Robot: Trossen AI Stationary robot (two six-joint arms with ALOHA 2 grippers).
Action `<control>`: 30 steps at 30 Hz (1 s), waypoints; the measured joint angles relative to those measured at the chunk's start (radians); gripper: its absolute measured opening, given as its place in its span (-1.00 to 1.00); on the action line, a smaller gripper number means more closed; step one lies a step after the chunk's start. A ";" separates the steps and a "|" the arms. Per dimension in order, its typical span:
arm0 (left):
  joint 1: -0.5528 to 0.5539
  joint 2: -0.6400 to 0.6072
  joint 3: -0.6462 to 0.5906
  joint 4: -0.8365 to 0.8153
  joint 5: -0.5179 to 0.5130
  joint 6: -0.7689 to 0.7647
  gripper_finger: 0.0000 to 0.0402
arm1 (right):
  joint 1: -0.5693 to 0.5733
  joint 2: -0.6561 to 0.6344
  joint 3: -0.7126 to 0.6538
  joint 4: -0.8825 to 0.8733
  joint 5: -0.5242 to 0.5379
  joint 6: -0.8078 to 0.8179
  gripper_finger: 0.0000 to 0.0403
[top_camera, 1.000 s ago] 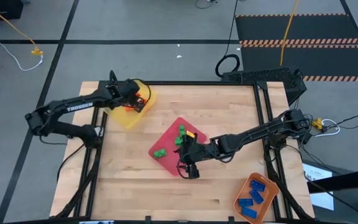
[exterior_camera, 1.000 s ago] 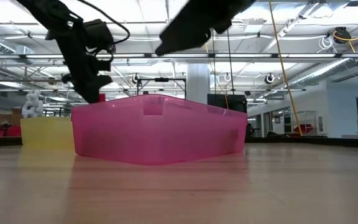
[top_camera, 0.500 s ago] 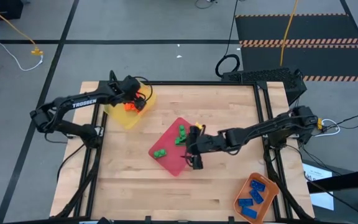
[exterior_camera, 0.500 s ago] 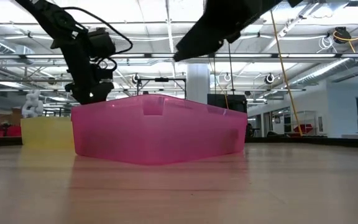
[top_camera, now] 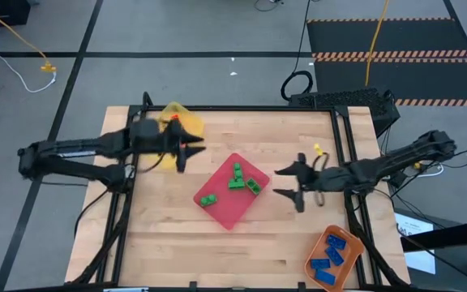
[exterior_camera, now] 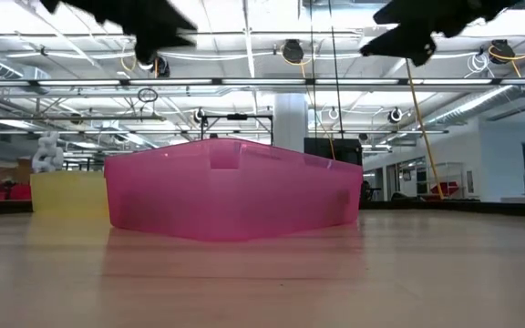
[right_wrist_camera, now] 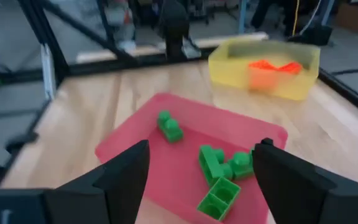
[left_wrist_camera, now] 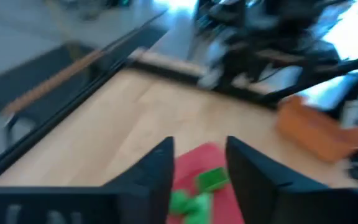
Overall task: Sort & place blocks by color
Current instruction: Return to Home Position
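Altogether, four green blocks (top_camera: pixel 234 183) lie in the pink-red tray (top_camera: pixel 222 212).

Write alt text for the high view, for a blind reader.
A pink tray of green blocks sits between the open left gripper and open right gripper. A yellow tray lies under the left arm; an orange tray holds blue blocks.

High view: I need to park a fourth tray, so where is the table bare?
Bare wood runs along the table's pictured bottom edge, from the left corner past the pink-red tray to the orange tray, and along the top edge right of the yellow tray. Tighter mid-table, between left gripper, pink-red tray and right gripper.
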 joint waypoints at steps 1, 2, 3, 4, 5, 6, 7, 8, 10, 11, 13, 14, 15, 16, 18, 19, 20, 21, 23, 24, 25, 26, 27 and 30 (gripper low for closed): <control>-0.057 -0.008 0.000 0.025 -0.034 0.002 -0.35 | 0.013 -0.037 -0.026 0.008 0.006 0.007 0.29; -0.111 -0.012 0.000 0.041 -0.070 0.008 -0.45 | 0.023 -0.071 -0.047 0.008 0.011 0.012 0.25; -0.165 -0.013 0.000 0.043 -0.107 0.019 -0.55 | 0.034 -0.095 -0.062 0.008 0.022 0.016 0.21; -0.213 -0.013 0.000 0.037 -0.141 0.031 -0.66 | 0.047 -0.117 -0.079 0.005 0.034 0.019 0.16; -0.262 -0.011 -0.006 0.040 -0.172 0.036 -0.77 | 0.057 -0.136 -0.093 -0.009 0.044 0.021 0.10; -0.307 -0.008 -0.019 0.054 -0.196 0.042 -0.87 | 0.068 -0.149 -0.107 -0.022 0.056 0.020 0.03; -0.344 -0.005 -0.037 0.077 -0.213 0.046 -0.93 | 0.076 -0.159 -0.120 -0.027 0.059 0.017 -0.04; -0.376 -0.004 -0.060 0.104 -0.223 0.048 -0.96 | 0.082 -0.168 -0.129 -0.029 0.060 0.012 -0.12; -0.422 -0.018 -0.117 0.156 -0.229 0.052 -0.96 | 0.091 -0.185 -0.144 -0.030 0.060 -0.001 -0.31; -0.434 -0.034 -0.149 0.188 -0.231 0.051 -0.97 | 0.093 -0.192 -0.151 -0.028 0.060 -0.014 -0.41; -0.447 -0.077 -0.224 0.254 -0.243 0.038 -0.98 | 0.096 -0.207 -0.168 -0.032 0.057 -0.041 -0.63; -0.449 -0.104 -0.269 0.286 -0.255 0.029 -0.98 | 0.096 -0.218 -0.177 -0.034 0.056 -0.051 -0.74; -0.449 -0.136 -0.316 0.315 -0.263 0.024 -0.98 | 0.096 -0.230 -0.186 -0.031 0.056 -0.060 -0.86; -0.449 -0.171 -0.368 0.354 -0.269 0.020 -0.99 | 0.096 -0.246 -0.196 -0.030 0.055 -0.069 -0.93; -0.449 -0.251 -0.458 0.445 -0.277 0.022 -0.99 | 0.090 -0.282 -0.220 -0.030 0.053 -0.084 -0.95; -0.447 -0.297 -0.500 0.474 -0.283 0.024 -0.99 | 0.084 -0.301 -0.233 -0.027 0.052 -0.086 -0.94; -0.444 -0.341 -0.533 0.489 -0.285 0.026 -0.99 | 0.078 -0.324 -0.247 -0.023 0.051 -0.089 -0.94; -0.437 -0.386 -0.561 0.486 -0.285 0.029 -0.99 | 0.069 -0.346 -0.261 -0.019 0.039 -0.093 -0.94; -0.418 -0.470 -0.606 0.469 -0.285 0.039 -0.99 | 0.040 -0.389 -0.289 -0.005 -0.009 -0.103 -0.98; -0.407 -0.510 -0.623 0.455 -0.284 0.047 -0.99 | 0.021 -0.407 -0.301 0.002 -0.032 -0.110 -0.99; -0.392 -0.545 -0.637 0.436 -0.278 0.054 -0.99 | 0.001 -0.425 -0.315 0.010 -0.057 -0.114 -0.99; -0.375 -0.577 -0.649 0.416 -0.268 0.059 -0.99 | -0.023 -0.439 -0.327 0.016 -0.083 -0.119 -0.99; -0.352 -0.607 -0.658 0.387 -0.248 0.062 -0.99 | -0.048 -0.452 -0.338 0.024 -0.107 -0.124 -0.99; -0.266 -0.665 -0.672 0.290 -0.149 0.052 -1.00 | -0.134 -0.479 -0.371 0.062 -0.203 -0.136 -1.00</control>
